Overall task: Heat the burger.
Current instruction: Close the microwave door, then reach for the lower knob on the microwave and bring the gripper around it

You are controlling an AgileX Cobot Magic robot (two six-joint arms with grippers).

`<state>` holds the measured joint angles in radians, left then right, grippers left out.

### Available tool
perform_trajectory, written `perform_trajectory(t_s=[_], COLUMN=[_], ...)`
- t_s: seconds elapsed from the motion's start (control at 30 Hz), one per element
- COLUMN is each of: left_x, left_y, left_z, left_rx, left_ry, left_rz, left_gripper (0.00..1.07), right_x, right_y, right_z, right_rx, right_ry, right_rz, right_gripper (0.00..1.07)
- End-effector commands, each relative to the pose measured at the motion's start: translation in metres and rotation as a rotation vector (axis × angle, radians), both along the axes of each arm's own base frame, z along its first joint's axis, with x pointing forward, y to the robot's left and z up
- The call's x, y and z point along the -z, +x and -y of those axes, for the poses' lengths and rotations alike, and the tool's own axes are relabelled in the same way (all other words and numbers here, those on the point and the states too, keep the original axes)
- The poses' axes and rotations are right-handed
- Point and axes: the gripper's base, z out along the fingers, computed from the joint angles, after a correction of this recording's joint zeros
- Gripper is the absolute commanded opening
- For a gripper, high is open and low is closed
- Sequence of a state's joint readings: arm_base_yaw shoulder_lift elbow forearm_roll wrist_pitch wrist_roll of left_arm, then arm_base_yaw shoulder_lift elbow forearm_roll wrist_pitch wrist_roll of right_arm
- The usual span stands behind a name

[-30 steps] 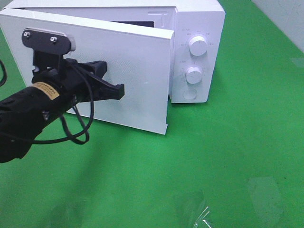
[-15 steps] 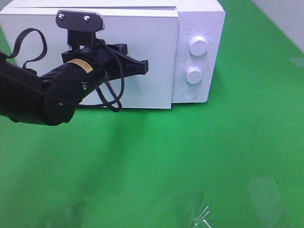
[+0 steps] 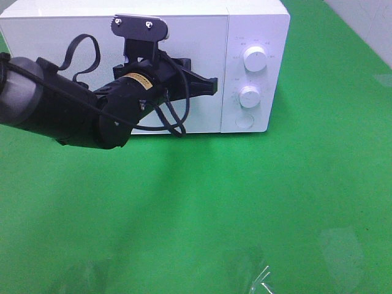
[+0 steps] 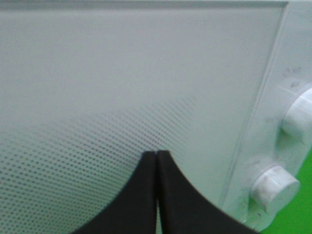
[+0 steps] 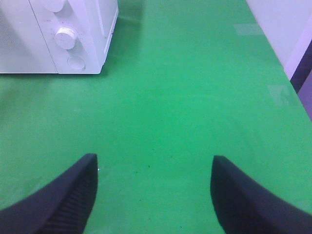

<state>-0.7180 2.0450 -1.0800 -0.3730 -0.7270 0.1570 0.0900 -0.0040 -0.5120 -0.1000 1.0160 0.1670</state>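
Left gripper (image 3: 213, 86), closed tight and empty, against the microwave (image 3: 263, 24) door (image 3: 55, 37).
Push squarely near the door's latch edge until flush.

The shut microwave door (image 3: 196, 55) blocked the cavity, with the left end effector (image 3: 214, 86) close before it; green worktop (image 3: 245, 202) lay open in front and rightward.

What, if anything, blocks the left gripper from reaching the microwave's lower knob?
Probably nothing, so likely yes. The left gripper, shut, has its tips by the closed door, right beside the lower knob, with no object between them. It would have to open to grasp it.
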Motion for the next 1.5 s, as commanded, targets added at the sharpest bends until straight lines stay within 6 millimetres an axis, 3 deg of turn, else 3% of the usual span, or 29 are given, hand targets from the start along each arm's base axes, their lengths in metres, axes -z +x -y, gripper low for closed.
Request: perform_trajectory(t_s=[0.03, 0.2, 0.43, 0.5, 0.77, 0.8, 0.9, 0.97, 1.0, 1.03, 1.07, 1.13, 1.33, 1.5], left_x=[-0.01, -0.008, -0.009, -0.015, -0.013, -0.011, -0.011, -0.005, -0.005, -0.004, -0.004, -0.001, -0.006, -0.027], left_y=[0.02, 0.026, 0.006, -0.011, -0.043, -0.052, -0.056, -0.068, -0.068, -0.074, -0.074, -0.084, -0.1, -0.114], left_z=[-0.016, -0.024, -0.002, 0.015, 0.038, 0.042, 0.042, 0.041, 0.041, 0.039, 0.039, 0.034, 0.025, 0.008], left_rx=[-0.116, -0.132, -0.044, 0.03, 0.159, 0.199, 0.214, 0.266, 0.266, 0.291, 0.291, 0.335, 0.41, 0.48], left_ry=[-0.076, -0.076, -0.051, -0.033, 0.036, 0.073, 0.087, 0.157, 0.157, 0.193, 0.193, 0.267, 0.392, 0.563], left_rz=[0.032, 0.008, -0.064, -0.125, -0.287, -0.358, -0.386, -0.527, -0.527, -0.595, -0.595, -0.708, -0.833, -0.864], left_gripper=[0.0, 0.0, 0.0, 0.0, 0.03, 0.16, 0.25, 0.71, 0.71, 0.89, 0.89, 1.02, 1.02, 1.02], right_x=[0.0, 0.0, 0.0, 0.0, 0.0, 0.0, 0.0, 0.0, 0.0, 0.0, 0.0, 0.0, 0.0, 0.0], right_y=[-0.003, -0.003, -0.003, -0.003, -0.003, -0.003, -0.003, -0.003, -0.003, -0.003, -0.003, -0.003, -0.003, -0.003], right_z=[0.0, 0.0, 0.0, 0.0, 0.0, 0.0, 0.0, 0.0, 0.0, 0.0, 0.0, 0.0, 0.0, 0.0], right_rx=[0.002, 0.002, 0.002, 0.002, 0.002, 0.002, 0.002, 0.002, 0.002, 0.002, 0.002, 0.002, 0.002, 0.002], right_ry=[0.003, 0.003, 0.003, 0.003, 0.003, 0.003, 0.003, 0.003, 0.003, 0.003, 0.003, 0.003, 0.003, 0.003], right_rz=[0.033, 0.033, 0.033, 0.033, 0.033, 0.033, 0.033, 0.033, 0.033, 0.033, 0.033, 0.033, 0.033, 0.033], right_gripper=[0.64, 0.64, 0.64, 0.64, 0.64, 0.64, 0.64, 0.64, 0.64, 0.64, 0.64, 0.64, 0.64, 0.64])
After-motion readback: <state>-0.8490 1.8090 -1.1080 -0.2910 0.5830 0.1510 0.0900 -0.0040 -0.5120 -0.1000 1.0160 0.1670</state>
